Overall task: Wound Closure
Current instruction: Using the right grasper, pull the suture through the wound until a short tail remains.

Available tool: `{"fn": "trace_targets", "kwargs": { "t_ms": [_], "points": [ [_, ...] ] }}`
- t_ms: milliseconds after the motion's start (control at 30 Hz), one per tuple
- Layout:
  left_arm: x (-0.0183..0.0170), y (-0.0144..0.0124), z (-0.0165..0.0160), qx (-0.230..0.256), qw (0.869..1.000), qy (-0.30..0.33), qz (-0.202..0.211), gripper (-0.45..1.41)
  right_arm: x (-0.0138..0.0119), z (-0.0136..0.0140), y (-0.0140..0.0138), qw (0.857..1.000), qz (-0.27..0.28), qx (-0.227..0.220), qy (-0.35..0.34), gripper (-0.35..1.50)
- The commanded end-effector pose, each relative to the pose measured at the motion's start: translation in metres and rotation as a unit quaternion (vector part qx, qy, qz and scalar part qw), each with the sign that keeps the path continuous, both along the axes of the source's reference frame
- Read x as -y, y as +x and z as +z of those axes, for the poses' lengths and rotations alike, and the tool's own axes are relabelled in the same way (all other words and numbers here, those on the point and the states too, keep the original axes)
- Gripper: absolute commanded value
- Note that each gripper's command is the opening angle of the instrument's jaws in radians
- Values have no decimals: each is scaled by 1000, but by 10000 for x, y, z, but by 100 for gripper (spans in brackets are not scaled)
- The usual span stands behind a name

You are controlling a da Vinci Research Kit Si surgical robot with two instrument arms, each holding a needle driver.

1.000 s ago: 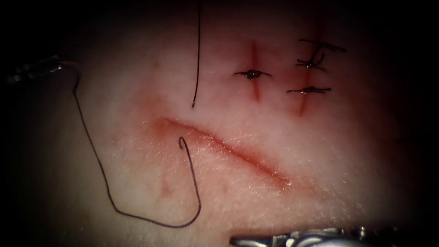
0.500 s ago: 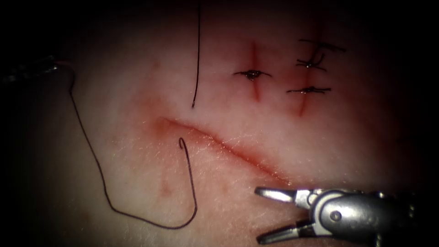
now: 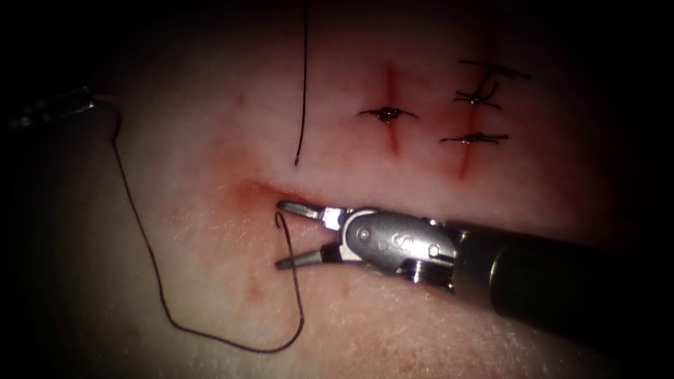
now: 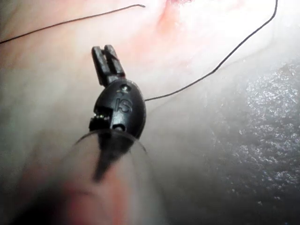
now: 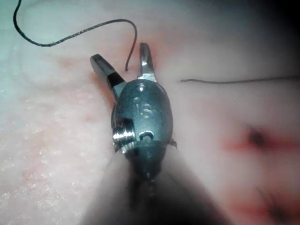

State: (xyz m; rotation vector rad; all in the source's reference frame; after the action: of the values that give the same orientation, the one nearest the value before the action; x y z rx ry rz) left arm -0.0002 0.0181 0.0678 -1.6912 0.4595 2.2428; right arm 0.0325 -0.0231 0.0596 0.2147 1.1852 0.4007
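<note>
- Two tools: the right tool (image 3: 281, 235) has come in over the long cut (image 3: 309, 200), jaws wide, holding nothing, straddling the thread's free end (image 3: 279, 217).
- The left tool (image 3: 53, 105), at the far left, has its jaws closed on the needle (image 3: 105, 102), clear of the tissue (image 3: 210, 140).
- One long thread (image 3: 151, 274) loops left of the cut; a second strand (image 3: 304, 84) lies above.
- Three knotted stitches (image 3: 386, 112) sit on two short cuts.
- Right tool's wrist reads "16".

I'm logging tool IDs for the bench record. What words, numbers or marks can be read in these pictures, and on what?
"IS" or "15", embossed on the left gripper's dark wrist body; which one, I cannot tell.
"16" or "IS", embossed on the right gripper's metal wrist body; uncertain.
Engraved marks on the right gripper's body in the endoscope view: unreadable.
</note>
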Motion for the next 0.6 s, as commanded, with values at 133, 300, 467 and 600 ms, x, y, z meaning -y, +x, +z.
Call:
{"fn": "trace_targets", "kwargs": {
  "t_ms": [133,300,467,600],
  "points": [
    [2,-5,6,0,1000,0,1,-45,-1,17,16,1000,-9,8,15,91],
    [2,-6,6,0,1000,0,0,-45,-3,20,11,999,-12,16,29,-3],
    [2,-9,6,1,1000,0,2,-45,-9,15,14,999,-1,25,30,-35],
    [2,-9,6,0,1000,0,3,-45,-10,5,15,999,3,21,32,-35]
  ]
}}
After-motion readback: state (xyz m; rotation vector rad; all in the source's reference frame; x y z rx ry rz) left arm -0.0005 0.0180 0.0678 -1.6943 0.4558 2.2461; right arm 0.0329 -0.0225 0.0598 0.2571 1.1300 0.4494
